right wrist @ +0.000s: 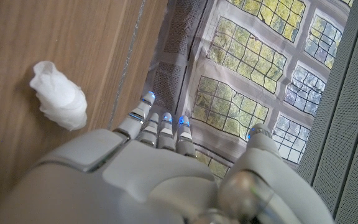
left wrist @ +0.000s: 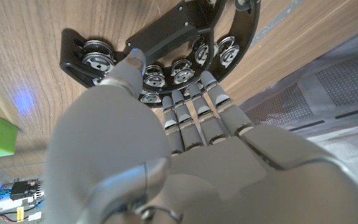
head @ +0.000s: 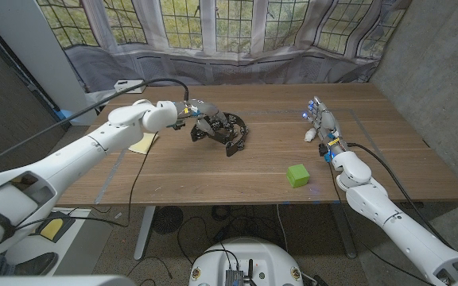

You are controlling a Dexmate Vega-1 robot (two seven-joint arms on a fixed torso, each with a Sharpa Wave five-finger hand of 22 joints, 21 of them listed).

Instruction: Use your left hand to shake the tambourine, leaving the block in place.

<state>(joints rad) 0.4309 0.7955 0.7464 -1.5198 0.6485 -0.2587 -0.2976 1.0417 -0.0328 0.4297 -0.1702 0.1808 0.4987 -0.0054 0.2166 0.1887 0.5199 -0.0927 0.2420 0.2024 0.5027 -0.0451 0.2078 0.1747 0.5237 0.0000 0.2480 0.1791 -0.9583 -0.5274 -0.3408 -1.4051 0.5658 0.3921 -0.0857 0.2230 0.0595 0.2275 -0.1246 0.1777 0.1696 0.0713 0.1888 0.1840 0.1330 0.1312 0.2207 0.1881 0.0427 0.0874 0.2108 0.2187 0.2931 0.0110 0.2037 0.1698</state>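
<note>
My left robot hand (head: 199, 121) reaches in from the left over the middle of the wooden counter (head: 173, 175) and closes on the black tambourine (head: 227, 130), its fingers (left wrist: 188, 112) curled over the near-left part of the rim while the thumb presses from the other side, as the left wrist view shows with the silver jingles (left wrist: 182, 71) just past the fingertips. The tambourine lies directly under and just right of that hand, its curved frame running left to right across the counter's middle, and in the head view I cannot tell whether it has lifted off the wood or rests on it. The green block (head: 296, 175) sits well apart to the right and nearer my side, closer to my right arm than to the left, so I judge a shake made upward and in place would leave it undisturbed. My right robot hand (head: 318, 119) stands at the right side of the counter, fingers straight and apart with nothing in them, with a crumpled white scrap (right wrist: 59, 94) lying just beside it. A yellow note (head: 142, 143) lies under the left forearm.
</note>
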